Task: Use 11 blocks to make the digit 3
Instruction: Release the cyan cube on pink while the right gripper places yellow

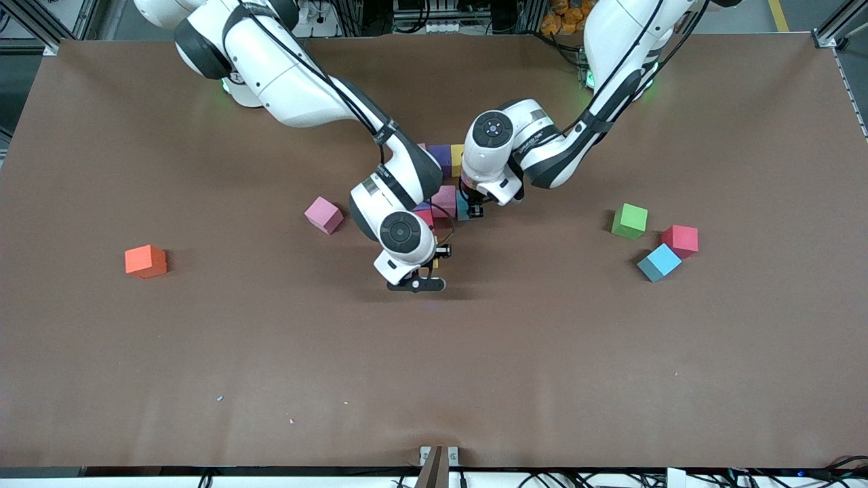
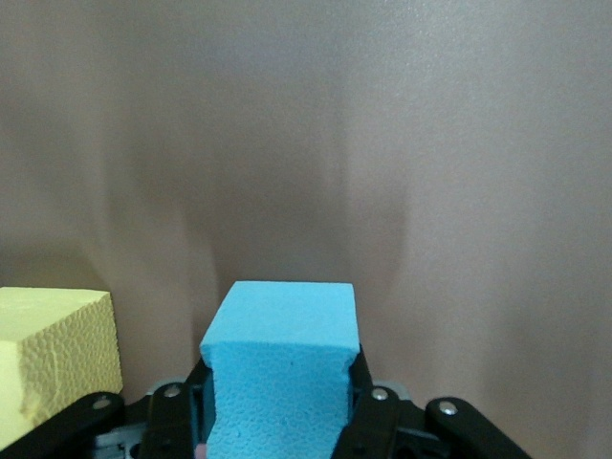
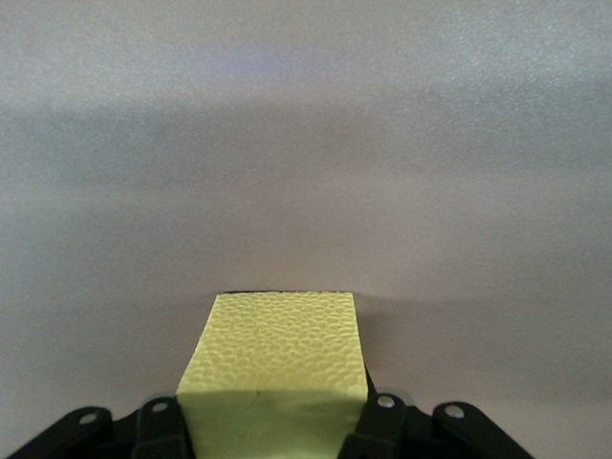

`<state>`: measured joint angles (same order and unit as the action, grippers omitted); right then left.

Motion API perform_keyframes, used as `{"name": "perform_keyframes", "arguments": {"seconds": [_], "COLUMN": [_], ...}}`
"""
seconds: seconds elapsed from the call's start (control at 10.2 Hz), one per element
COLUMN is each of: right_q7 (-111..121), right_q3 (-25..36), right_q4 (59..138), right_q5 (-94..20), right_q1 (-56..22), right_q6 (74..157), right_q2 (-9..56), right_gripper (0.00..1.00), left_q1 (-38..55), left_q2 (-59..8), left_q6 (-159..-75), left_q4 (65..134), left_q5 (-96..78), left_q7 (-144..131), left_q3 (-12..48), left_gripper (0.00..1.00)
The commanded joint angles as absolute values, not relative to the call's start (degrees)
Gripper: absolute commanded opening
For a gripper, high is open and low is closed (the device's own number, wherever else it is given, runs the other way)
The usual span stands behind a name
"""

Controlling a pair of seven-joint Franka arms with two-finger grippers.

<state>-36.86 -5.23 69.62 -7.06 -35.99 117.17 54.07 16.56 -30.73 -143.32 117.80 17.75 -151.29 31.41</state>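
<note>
Left gripper pinches a light blue matte foam cube, black fingers pressed into both side faces. In the front view that cube sits low at the edge of the block cluster in the table's middle, mostly hidden under the left wrist. A pale yellow foam cube lies just beside it in the left wrist view.

Right gripper is clamped on a yellow foam cube, fingers tight on its sides, cube resting on the brown table. Front view: right gripper is down at the cluster's edge nearer the front camera; its cube is barely a sliver there.

Cluster, partly covered by both arms: purple cube, yellow cube, pink cube, red cube.

Loose cubes relative to the cluster: tilted pink cube near, toward the right arm's end; orange cube well apart at that same end. Toward the left arm's end, well apart: green cube, red cube, light blue cube, the last two touching or nearly so.

Small lettering on the left arm's wrist link, too small to read. No other writing legible.
</note>
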Motion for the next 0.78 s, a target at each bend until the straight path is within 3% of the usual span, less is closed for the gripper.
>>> {"name": "perform_keyframes", "arguments": {"seconds": [0.0,0.49,0.69], "right_q7": [-37.4,-37.3,-37.4], "right_q3": [-4.9,-4.8,-4.8], "right_q4": [70.0,70.0,70.0], "right_q5": [-7.1,-5.4,-5.3], "right_q1": [-36.4,-36.8,-36.9], "right_q6": [116.5,116.3,116.3], "right_q2": [54.1,54.1,54.1], "right_gripper": [0.08,0.08,0.13], "left_q1": [16.7,15.6,15.3], "left_q2": [-31.4,-29.8,-26.6], "left_q6": [-144.1,-143.9,-143.4], "left_q4": [117.6,115.6,115.7], "left_q5": [18.8,18.7,18.8], "left_q7": [-151.7,-152.2,-151.7], "left_q3": [31.7,31.7,31.8], "left_gripper": [1.0,1.0,1.0]}}
